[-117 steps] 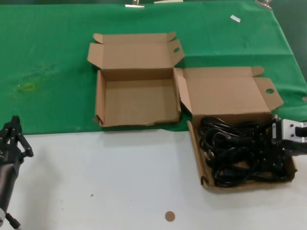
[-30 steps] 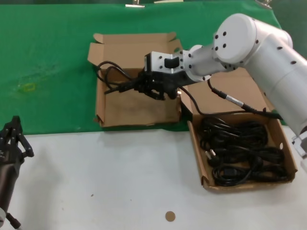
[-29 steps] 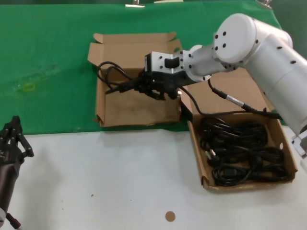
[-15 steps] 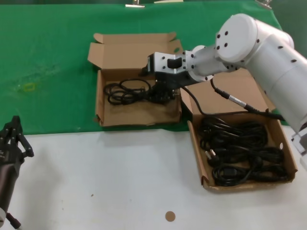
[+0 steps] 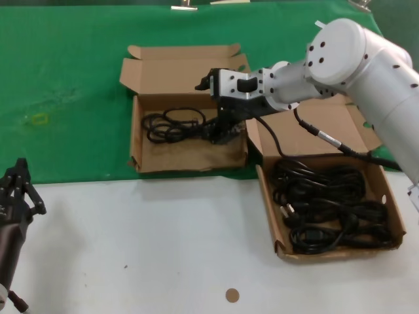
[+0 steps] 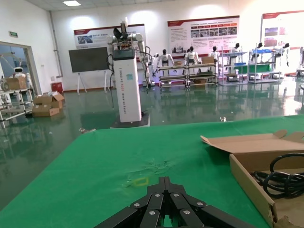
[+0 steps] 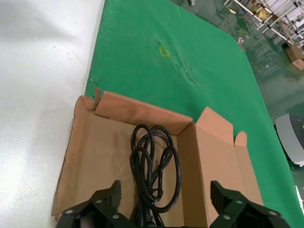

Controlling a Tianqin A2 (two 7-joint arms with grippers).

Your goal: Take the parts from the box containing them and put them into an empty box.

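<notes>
Right gripper (image 5: 219,131) over cable (image 5: 171,124) in box (image 5: 139,134)

A green cloth (image 5: 72,85) covers the far half of the white bench (image 5: 144,242). Beyond lies a bright hall (glossy floor (image 6: 61,137)) with a white kiosk (image 6: 127,85), wall posters (image 6: 203,35) and shelving (image 6: 266,64).

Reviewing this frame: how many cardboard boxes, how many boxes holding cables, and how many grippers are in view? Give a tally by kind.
Cardboard boxes: 2, the squarish box and the low-walled box
Boxes holding black cables: 2, one cable bundle in the squarish box, a pile of cables in the low-walled one
Grippers: 2, right gripper and left gripper
Total boxes and grippers: 4
</notes>
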